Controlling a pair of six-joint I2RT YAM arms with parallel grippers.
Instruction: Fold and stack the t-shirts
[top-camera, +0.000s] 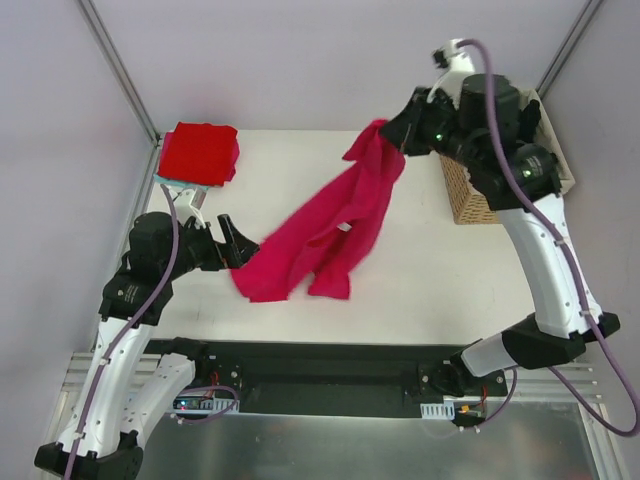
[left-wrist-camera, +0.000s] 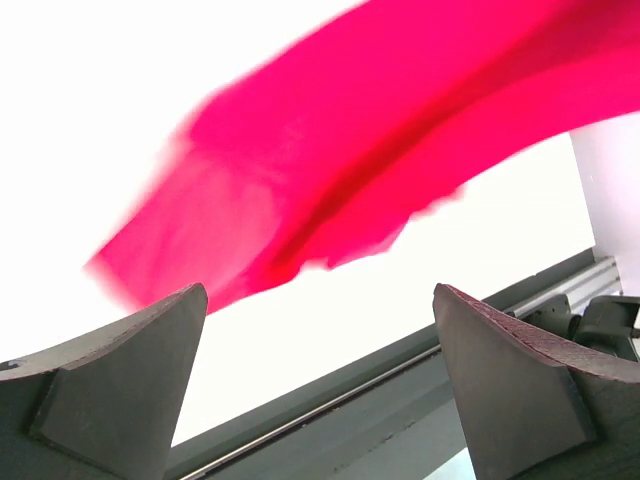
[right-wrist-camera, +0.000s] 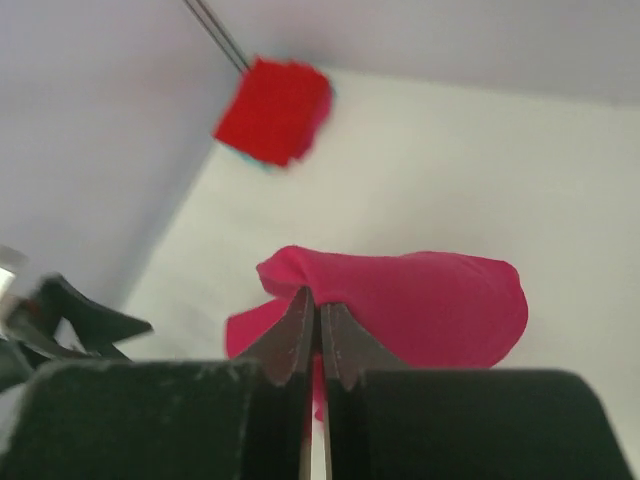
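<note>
Right jaws are pinched shut on one edge of the pink shirt (top-camera: 340, 215), held high at the far right, just beside the basket (top-camera: 465, 190). The shirt hangs from that grip in a diagonal band down to the desk (top-camera: 430, 270). Its low end lies bunched at near left-centre. It is probably held up this way so the cloth drapes out and a free corner shows.

Left jaws are spread wide with nothing between them. They sit well above the desk, just beside the shirt's low end and facing it. They look set to take a second corner so the shirt can be spread flat, but there is no contact yet.

The red shirt (top-camera: 200, 150) sits folded square at the far-left corner, well apart from the pink one. It looks like the start of the stack. A teal edge peeks out under it; I can't tell what that is.

The pink shirt is not folded yet. It is twisted and held at one point only, so the left jaws could catch a doubled layer. The left wrist view is blurred.
</note>
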